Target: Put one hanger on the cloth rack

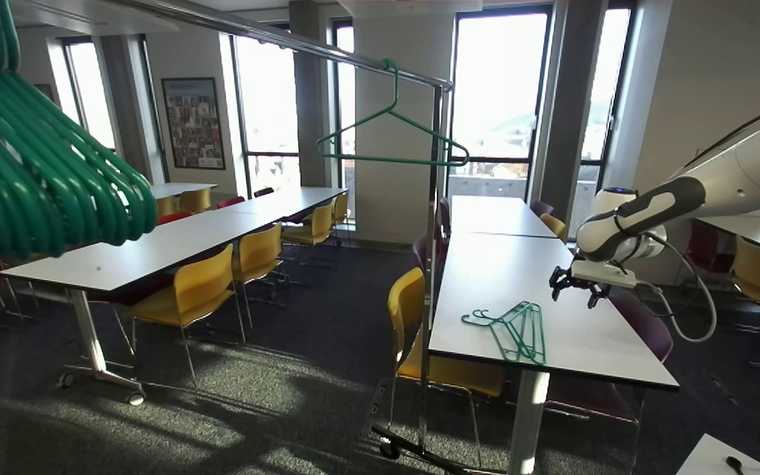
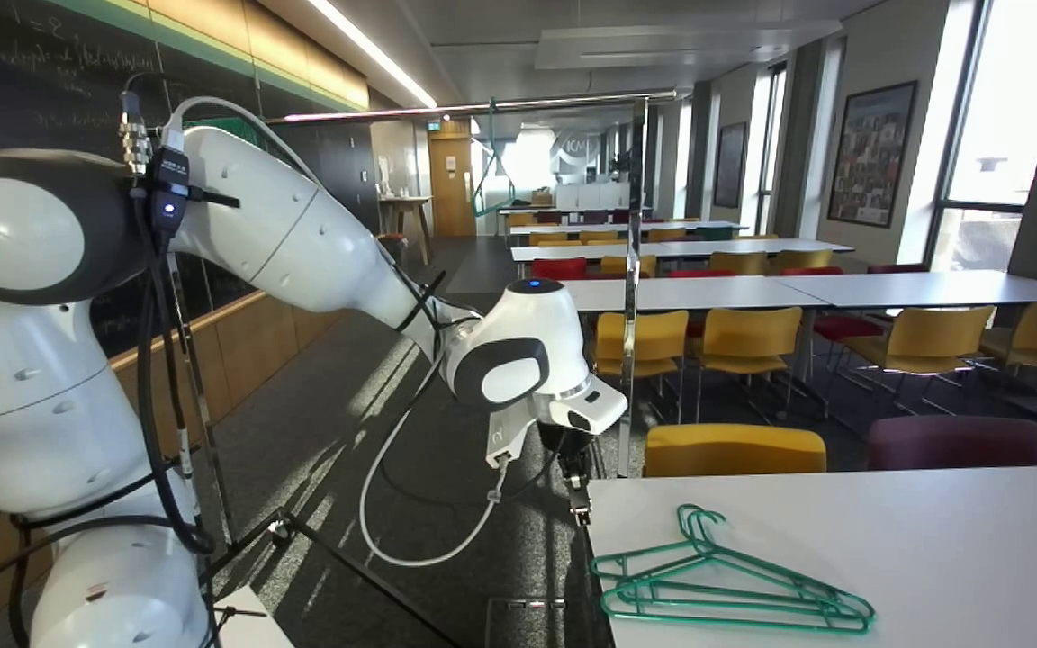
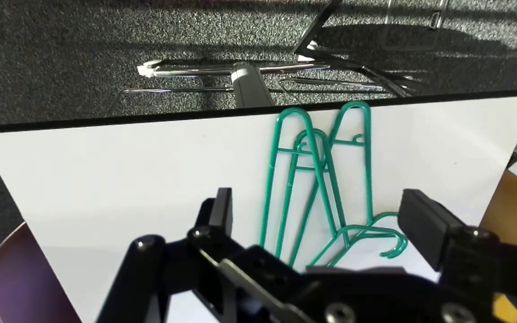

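Hanger (image 3: 320, 177), before pick-up. I judge the step in hand to be the approach, since no hanger is in my grip. The next move calls for coming down over the hooks at the lower right of the wrist view, singling out one and closing on it alone; tangled neighbours are the likely fault.

Nearest: my gripper (image 3: 317, 204), jaws spread wide, the black pads (image 3: 422, 229) standing at the lower left and lower right of the wrist view. They hold nothing. The hook that seems to meet the pad at lower right appears to lie beyond it, for in both exterior views my fingertips hang apart from the green tubing.

Beyond: the overlapping hangers lie on the white table (image 3: 119, 179), two of three looped ends reaching its edge at upper centre of the wrist view; the number of hooks I cannot tell.

Farther: the cloth rack (image 2: 633, 297), its top bar (image 1: 347, 56) crossing the upper part of the frame in both exterior views. A single green hanger (image 1: 383, 159) hangs from that bar at upper centre; whether it already satisfies the task, I cannot tell.

Farthest: a crowded row of hangers (image 1: 70, 204) fills the upper left of an exterior view, its hooks cut off by the frame.
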